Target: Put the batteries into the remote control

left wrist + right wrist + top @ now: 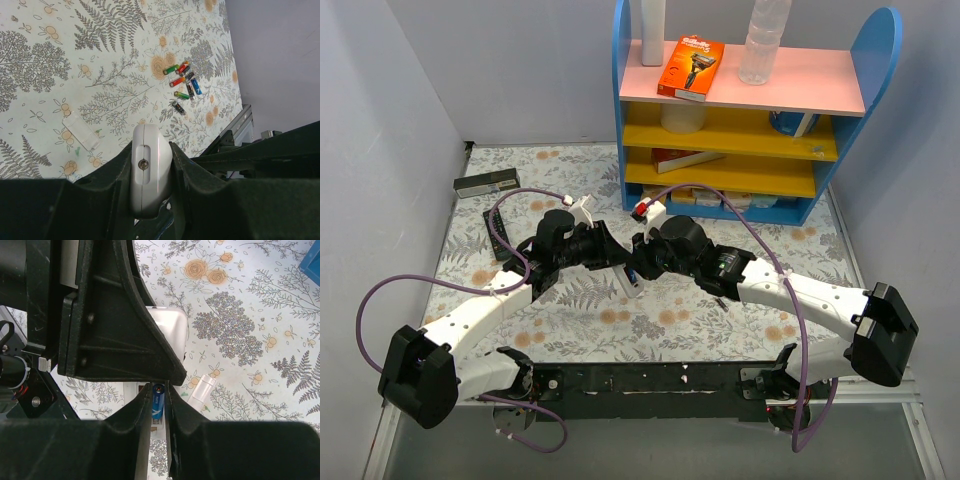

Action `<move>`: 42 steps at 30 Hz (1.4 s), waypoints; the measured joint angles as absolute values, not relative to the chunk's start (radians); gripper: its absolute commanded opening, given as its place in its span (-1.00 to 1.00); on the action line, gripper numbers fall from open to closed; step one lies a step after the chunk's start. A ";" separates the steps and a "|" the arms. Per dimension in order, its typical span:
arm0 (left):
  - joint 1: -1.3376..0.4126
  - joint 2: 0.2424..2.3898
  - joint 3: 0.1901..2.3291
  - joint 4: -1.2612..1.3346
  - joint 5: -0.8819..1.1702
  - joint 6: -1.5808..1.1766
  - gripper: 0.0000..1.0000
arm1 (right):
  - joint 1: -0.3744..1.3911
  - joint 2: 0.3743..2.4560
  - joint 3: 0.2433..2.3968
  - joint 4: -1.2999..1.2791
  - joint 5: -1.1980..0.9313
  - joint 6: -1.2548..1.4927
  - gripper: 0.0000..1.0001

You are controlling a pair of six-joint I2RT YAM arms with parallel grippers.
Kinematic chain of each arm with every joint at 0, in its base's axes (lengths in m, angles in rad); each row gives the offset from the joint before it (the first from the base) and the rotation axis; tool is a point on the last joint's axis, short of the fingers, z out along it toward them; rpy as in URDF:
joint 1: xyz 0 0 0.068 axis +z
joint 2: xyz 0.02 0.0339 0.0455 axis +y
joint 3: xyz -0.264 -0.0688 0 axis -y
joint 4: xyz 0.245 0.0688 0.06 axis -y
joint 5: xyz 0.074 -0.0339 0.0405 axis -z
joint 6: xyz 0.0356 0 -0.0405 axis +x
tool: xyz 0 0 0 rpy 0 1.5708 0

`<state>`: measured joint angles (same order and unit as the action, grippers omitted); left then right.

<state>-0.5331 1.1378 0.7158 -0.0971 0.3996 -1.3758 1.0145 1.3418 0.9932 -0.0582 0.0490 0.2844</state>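
Overall, both arms converge over the fern-printed table cover (570,330), at the white remote control. Far to the left of the remote and further back, a long dark flat box (485,183) lies on the cover.

Left gripper (150,150): clamped on the remote control (149,185), fingers pressing its two long sides and holding it above the cover. A small screw shows in a recessed slot on the face toward the wrist camera.

In the left wrist view, the pale back cover (81,131) lies flat on the cloth to the left of the remote, apart from it. The loose batteries (182,82), in red, green, blue and black, lie clustered beyond the remote to its right, near the table edge.

Right gripper (157,388): closed on a single blue battery (158,407), held lengthwise between the fingers, at the remote's open battery compartment. Contact between battery and remote cannot be determined.

To the right of the remote and behind it stands a blue-sided shelf unit (880,50). It carries an orange razor box (691,67) and a clear bottle (763,40) on its pink top board.
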 measured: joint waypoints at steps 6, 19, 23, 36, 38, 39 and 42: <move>-0.533 1.138 0.716 -0.097 0.399 -1.376 -1.00 | 1.015 1.344 0.994 -0.058 0.048 0.283 -0.59; -0.532 1.139 0.716 -0.108 0.389 -1.375 -1.00 | 1.013 1.359 0.994 -0.053 0.036 0.258 -0.67; -0.532 1.141 0.716 -0.115 0.385 -1.375 -1.00 | 1.009 1.365 0.994 -0.052 0.017 0.246 -0.68; -0.532 1.146 0.718 -0.121 0.382 -1.377 -1.00 | 1.011 1.380 0.994 -0.039 -0.068 0.168 -0.73; -0.530 1.147 0.718 -0.123 0.382 -1.377 -1.00 | 1.011 1.383 0.994 -0.035 -0.075 0.156 -0.74; -0.528 1.147 0.718 -0.123 0.382 -1.377 -1.00 | 1.011 1.384 0.994 -0.033 -0.075 0.152 -0.75; -0.522 1.147 0.718 -0.123 0.382 -1.377 -1.00 | 1.012 1.387 0.994 -0.028 -0.074 0.139 -0.77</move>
<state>-0.5224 1.1465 0.7177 -0.1226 0.3820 -1.3773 1.0122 1.3872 0.9939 -0.0284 -0.0742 0.1394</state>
